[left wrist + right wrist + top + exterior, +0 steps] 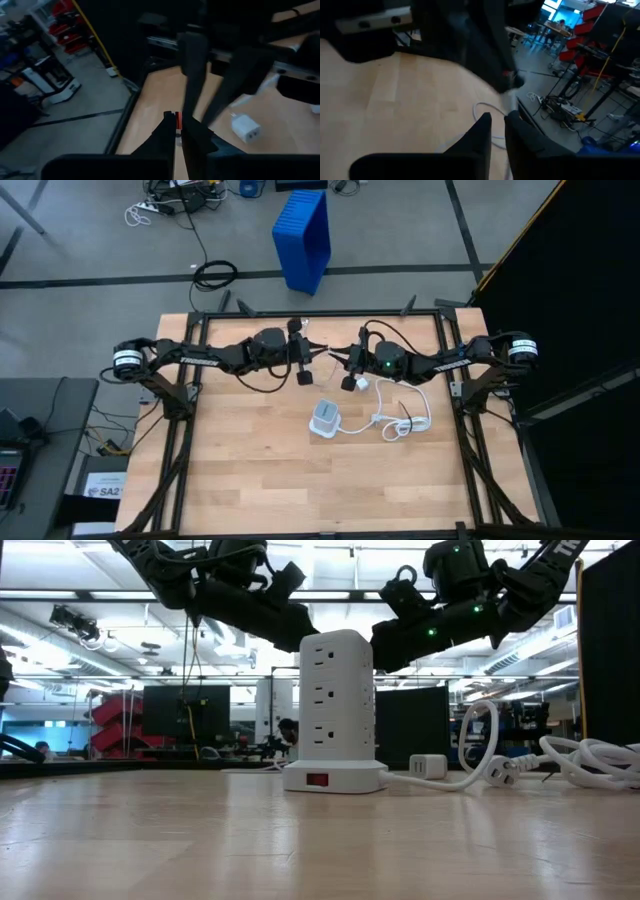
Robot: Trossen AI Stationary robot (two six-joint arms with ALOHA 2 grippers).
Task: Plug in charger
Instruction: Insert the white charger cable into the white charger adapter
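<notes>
The charger [362, 384] is a small white cube with two prongs. It lies on the table behind the tower, seen in the low view [428, 766] and the left wrist view [246, 127]. A white tower power strip [325, 418] with a red switch stands upright at mid-table [335, 705]. My left gripper [316, 348] and right gripper [337, 354] hover tip to tip above the table's far half. Both are raised, shut and holding a thin white cable, as the wrist views show [178, 120] [498, 117].
The tower's thick white cord [400, 418] lies looped on the table to its right, its plug end near the charger [500, 770]. A blue crate [303, 238] stands on the floor beyond the far edge. Bare wood [250, 480] fills the near half.
</notes>
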